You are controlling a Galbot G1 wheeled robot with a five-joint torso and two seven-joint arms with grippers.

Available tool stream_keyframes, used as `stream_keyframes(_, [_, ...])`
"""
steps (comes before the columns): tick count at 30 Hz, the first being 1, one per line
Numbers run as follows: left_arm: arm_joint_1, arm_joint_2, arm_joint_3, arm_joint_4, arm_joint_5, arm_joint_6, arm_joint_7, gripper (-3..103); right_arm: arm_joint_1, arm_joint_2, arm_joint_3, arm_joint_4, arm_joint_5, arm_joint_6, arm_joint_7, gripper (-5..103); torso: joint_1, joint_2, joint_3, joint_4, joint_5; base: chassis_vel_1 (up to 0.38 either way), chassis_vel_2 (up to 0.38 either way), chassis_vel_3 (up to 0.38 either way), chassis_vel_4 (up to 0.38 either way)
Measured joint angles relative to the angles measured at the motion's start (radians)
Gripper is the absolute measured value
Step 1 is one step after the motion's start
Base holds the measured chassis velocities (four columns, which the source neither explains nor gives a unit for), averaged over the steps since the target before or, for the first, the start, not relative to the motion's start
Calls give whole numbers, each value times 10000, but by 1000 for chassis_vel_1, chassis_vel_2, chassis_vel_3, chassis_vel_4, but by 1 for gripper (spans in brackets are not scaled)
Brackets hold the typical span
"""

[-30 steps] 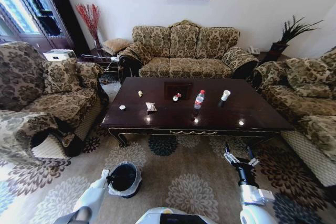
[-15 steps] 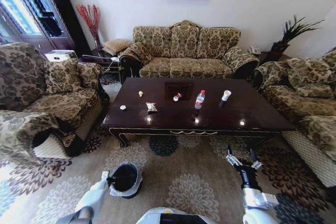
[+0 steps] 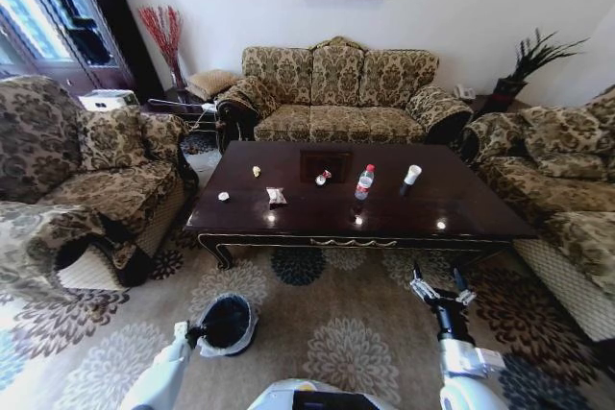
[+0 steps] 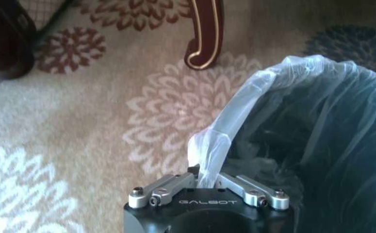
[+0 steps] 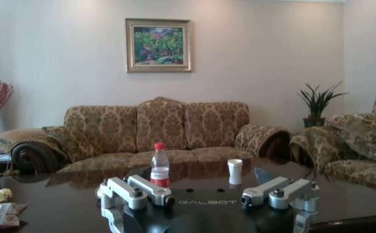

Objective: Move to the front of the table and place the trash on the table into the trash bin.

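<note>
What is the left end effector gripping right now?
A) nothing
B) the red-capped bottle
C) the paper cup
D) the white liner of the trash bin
D: in the left wrist view the left end effector is shut on the white liner ruffled over the trash bin rim.

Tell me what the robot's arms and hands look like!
Both arms are smooth, rounded white shells. The right end effector has a black wrist and two silvery metal fingers with round bolts, spread apart. The left end effector has the same silver fingers on a black body. "GALBOT" is printed in pale letters on each black body.
</note>
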Motion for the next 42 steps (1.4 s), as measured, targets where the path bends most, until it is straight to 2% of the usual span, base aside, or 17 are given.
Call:
stream_keyframes(7, [572,60,9,-1121,-495,8,-35,0,-7,88,-24,57,-50,-2,-1,100,0,2,0,-6,6,0,0,0,0])
stream_keyframes(9, [1458,209,-8,-2462,-923,289,-102,0,36,159,-36,65,-50,-3,-6,100,1,3,-1,-6,11,0,0,0,0])
stream_keyframes(11, [2157,312,-123,-3504,-1118,536,-246,0,100,216,-60,42,-47,-1,-20,100,0,5,0,11,11,0,0,0,0])
stream_keyframes(12, [2157,312,-123,-3504,-1118,536,-246,0,100,216,-60,42,-47,-1,-20,100,0,5,0,11,11,0,0,0,0])
stream_keyframes(15, [3433,467,-588,-5865,-1088,662,-645,0,293,335,-162,-81,-46,37,-83,100,-1,6,-1,2,20,0,0,0,0])
stream_keyframes(16, [3433,467,-588,-5865,-1088,662,-645,0,293,335,-162,-81,-46,37,-83,100,-1,6,-1,2,20,0,0,0,0])
stream_keyframes(17, [3789,471,-786,-6566,-1045,658,-770,0,363,366,-199,-120,-46,44,-108,100,0,6,-1,-10,17,0,0,0,0])
stream_keyframes(19, [4806,410,-1398,-8284,-1099,741,-971,0,553,411,-278,-223,-42,69,-160,100,1,6,-1,-15,11,0,0,0,0])
stream_keyframes(20, [4806,410,-1398,-8284,-1099,741,-971,0,553,411,-278,-223,-42,69,-160,100,1,6,-1,-15,11,0,0,0,0])
stream_keyframes(22, [5895,307,-2059,-9910,-1021,839,-1089,0,783,439,-346,-347,6,112,-221,100,0,6,-1,9,22,0,0,0,0])
stream_keyframes(23, [5895,307,-2059,-9910,-1021,839,-1089,0,783,439,-346,-347,6,112,-221,100,0,6,-1,9,22,0,0,0,0])
stream_keyframes(25, [6658,265,-2530,-10995,-985,858,-1132,0,981,448,-383,-461,96,134,-273,100,-1,7,-1,13,13,0,0,0,0])
stream_keyframes(26, [7155,260,-2880,-11753,-944,857,-1149,0,1095,447,-398,-547,180,151,-310,100,-1,7,-1,5,13,0,0,0,0])
stream_keyframes(28, [7428,258,-3119,-12164,-871,788,-1149,0,1177,441,-408,-613,250,184,-337,100,-1,7,-1,-6,12,0,0,0,0])
stream_keyframes(31, [8330,206,-3985,-13621,-702,430,-1130,0,1420,438,-439,-863,339,466,-403,100,0,6,1,3,14,0,0,0,0])
stream_keyframes(37, [8692,185,-4698,-14991,-738,202,-1224,0,1411,457,-570,-873,250,587,-463,100,-1,7,0,0,14,0,0,0,0])
stream_keyframes(42, [8406,337,-4967,-16421,-1319,595,-1476,0,1275,296,-588,-594,147,399,-530,100,0,6,1,-4,13,0,0,0,0])
